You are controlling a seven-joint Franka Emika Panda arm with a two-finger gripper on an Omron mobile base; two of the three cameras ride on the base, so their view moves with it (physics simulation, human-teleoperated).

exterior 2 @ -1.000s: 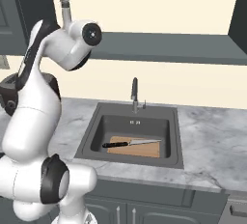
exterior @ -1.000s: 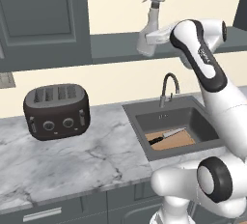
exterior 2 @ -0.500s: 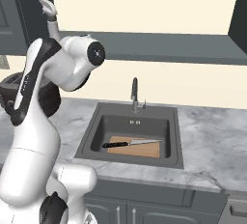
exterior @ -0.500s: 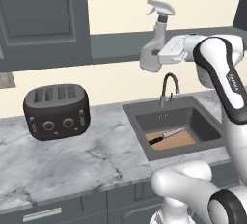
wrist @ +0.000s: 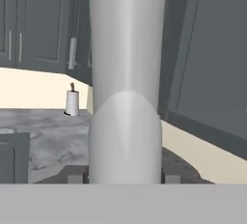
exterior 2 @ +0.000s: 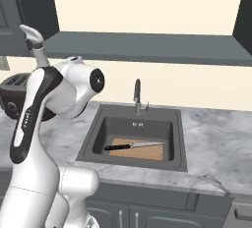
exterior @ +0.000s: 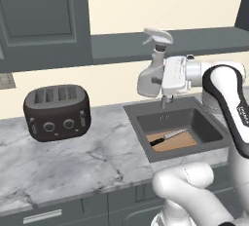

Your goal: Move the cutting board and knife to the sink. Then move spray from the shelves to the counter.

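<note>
My gripper (exterior: 159,80) is shut on the spray (exterior: 150,76), a pale-grey bottle with a white trigger head, held upright in the air over the counter (exterior: 92,154) at the sink's left rear corner. In the hand view the spray (wrist: 126,88) stands tall between my fingertips (wrist: 75,175). Its nozzle (exterior 2: 32,34) pokes up behind my arm in the right base view. The cutting board (exterior: 176,142) lies in the sink (exterior: 214,131) with the knife (exterior: 168,136) on top. From the right, the cutting board (exterior 2: 147,153) and knife (exterior 2: 129,146) sit in the sink (exterior 2: 98,129). The shelves (exterior: 204,39) run above.
A dark toaster (exterior: 57,112) stands on the counter to the left. The faucet (exterior 2: 137,97) rises behind the sink. Dark cabinets (exterior: 44,20) hang at upper left. A paper towel roll (wrist: 72,102) stands far off on the counter.
My arm has brought the spray down from shelf height and away from the shelves, to just above the counter by the sink. The board and knife have not moved.
</note>
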